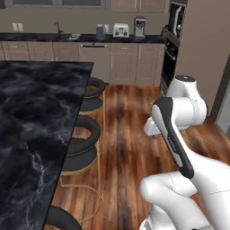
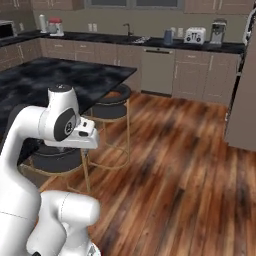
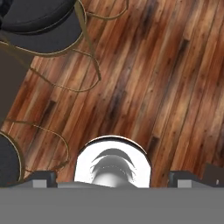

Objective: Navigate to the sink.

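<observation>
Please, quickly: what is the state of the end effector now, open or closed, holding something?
End effector: open, fingertips wide apart, holding nothing, pointing down at the wooden floor.

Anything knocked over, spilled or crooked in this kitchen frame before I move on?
Nothing stands out. The stools stand upright along the black marble island, the wood floor shows no spill, and the toaster and kettle sit squarely on the far counter near the sink faucet.
</observation>
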